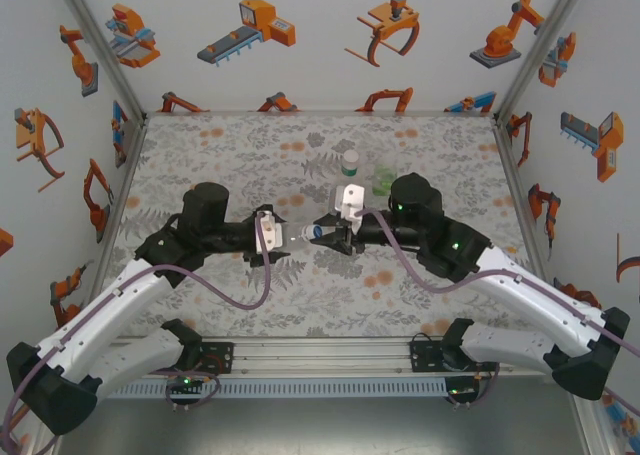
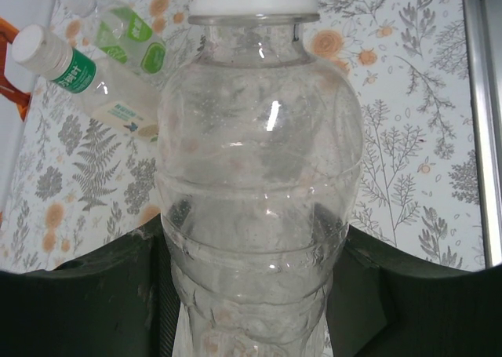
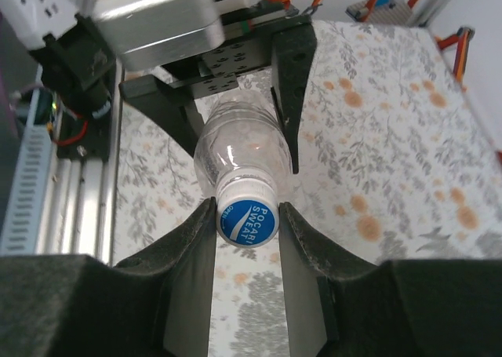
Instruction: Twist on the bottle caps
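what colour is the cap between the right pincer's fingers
Blue cap with white lettering, clearest in the right wrist view.

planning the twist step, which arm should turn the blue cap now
Right. The right pincer already grips the blue cap on both sides, while the left pincer clamps the clear bottle by its body, steadying it for the twist.
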Controlling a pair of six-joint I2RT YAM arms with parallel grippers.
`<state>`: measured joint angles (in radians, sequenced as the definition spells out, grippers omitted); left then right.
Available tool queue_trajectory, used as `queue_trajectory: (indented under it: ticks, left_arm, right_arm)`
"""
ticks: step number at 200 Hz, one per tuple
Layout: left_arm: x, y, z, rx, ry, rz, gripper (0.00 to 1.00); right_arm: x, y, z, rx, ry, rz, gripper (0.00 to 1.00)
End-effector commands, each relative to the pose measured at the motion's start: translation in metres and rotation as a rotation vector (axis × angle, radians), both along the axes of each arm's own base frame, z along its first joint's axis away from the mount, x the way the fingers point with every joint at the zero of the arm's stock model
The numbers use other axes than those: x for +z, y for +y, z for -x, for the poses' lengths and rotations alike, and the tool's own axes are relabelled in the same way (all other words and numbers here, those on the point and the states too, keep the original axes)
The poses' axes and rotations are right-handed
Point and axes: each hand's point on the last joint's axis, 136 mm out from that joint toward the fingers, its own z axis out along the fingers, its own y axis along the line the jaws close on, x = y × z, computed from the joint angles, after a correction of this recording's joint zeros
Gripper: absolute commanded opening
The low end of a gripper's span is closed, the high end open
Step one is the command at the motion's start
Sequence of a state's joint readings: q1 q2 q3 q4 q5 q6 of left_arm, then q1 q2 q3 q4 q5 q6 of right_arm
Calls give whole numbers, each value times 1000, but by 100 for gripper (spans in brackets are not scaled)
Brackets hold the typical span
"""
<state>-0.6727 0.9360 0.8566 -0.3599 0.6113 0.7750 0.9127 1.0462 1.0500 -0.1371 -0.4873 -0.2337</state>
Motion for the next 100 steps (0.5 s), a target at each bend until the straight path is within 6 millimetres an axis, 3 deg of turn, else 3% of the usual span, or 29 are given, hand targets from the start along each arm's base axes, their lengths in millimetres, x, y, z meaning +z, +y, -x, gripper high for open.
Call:
queue_trajectory:
  ticks: [1,42,61,100]
  left_arm:
    - [21,-1,-2,8,-60,50,0]
    - [20,0,-6,30,-66,44,0]
    - [19,-1,-7,29,-64,44,0]
    - [18,-3,-7,25,-51,45,0]
  right_arm:
    - [15,1,-24,-174,243,-132,0]
    - [8,0,-44,-332,656,-281,0]
    - [-3,-2,-53,-416,851,-314,6]
    - [-20,0,-58,-485,1094,-349,5]
